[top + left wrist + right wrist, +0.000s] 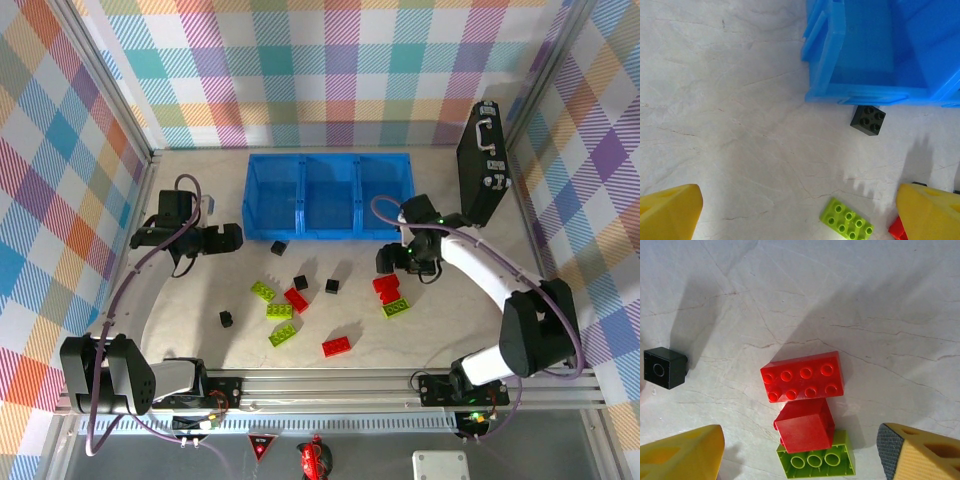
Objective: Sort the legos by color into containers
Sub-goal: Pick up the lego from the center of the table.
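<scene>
Top external view: no sorting done as yet, all legos (280,311) scattered on the bench (190,305) before the blue tray (330,157); left end effector (234,238) wide open and empty, right end effector (386,264) open, unladen, straddling red bricks (802,376).

A black briefcase (483,165) stands upright against the right wall (590,150).

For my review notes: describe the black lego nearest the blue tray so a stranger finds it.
Find the blue three-compartment tray at the table's back. By its left compartment's near wall sits a black lego, four studs up. The other black legos lie farther out, among red and green ones.
</scene>
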Robot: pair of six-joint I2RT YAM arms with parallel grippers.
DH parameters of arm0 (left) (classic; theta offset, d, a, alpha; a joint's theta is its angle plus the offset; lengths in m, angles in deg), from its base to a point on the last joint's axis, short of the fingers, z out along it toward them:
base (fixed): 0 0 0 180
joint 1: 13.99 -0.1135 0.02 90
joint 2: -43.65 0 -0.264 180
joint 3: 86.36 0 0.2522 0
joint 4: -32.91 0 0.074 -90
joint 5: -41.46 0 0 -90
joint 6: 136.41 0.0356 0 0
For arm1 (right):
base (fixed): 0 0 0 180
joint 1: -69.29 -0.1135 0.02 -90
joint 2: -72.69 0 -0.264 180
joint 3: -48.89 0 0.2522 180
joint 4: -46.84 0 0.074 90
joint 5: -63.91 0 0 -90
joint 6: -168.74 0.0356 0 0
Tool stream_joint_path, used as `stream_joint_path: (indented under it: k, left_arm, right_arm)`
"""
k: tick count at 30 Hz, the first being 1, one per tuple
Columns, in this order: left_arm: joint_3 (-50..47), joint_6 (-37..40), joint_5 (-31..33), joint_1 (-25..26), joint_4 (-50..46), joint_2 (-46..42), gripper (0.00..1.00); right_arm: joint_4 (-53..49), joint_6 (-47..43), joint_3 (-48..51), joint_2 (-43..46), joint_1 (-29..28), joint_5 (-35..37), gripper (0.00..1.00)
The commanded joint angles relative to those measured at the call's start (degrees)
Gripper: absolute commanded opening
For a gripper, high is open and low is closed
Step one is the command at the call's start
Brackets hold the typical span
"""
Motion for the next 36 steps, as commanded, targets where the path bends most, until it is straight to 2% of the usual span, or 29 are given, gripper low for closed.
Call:
stream_joint_path:
  k: [1,5,16,29,36]
  left_arm:
    - [-0.3,1.1,-1.5,-0.6,1.0,-1.5,0.99]
    - [-0.4,1.1,-1.4,-0.6,0.6,-1.7,0.99]
    - [-0.6,1.1,-1.2,-0.6,0.4,-2.0,0.99]
    - [-0.6,1.4,-1.0,-0.6,0.3,-2.1,0.99]
    - [-0.5,1.4,-1.1,-0.6,0.2,-1.9,0.99]
  right_arm:
    - [-2.9,-1.5,-1.9,-2.3,-1.8,1.2,0.82]
    - [-2.8,-2.7,-2.4,-5.3,-4.4,1.5,0.83]
    - [-5.1,-5.8,-6.0,-13.9,-9.0,8.5,0.86]
    - [-5.0,-6.1,-7.3,-17.3,-9.5,11.3,0.85]
    - [-4.3,-5.8,-7.3,-18.5,-9.5,11.3,0.81]
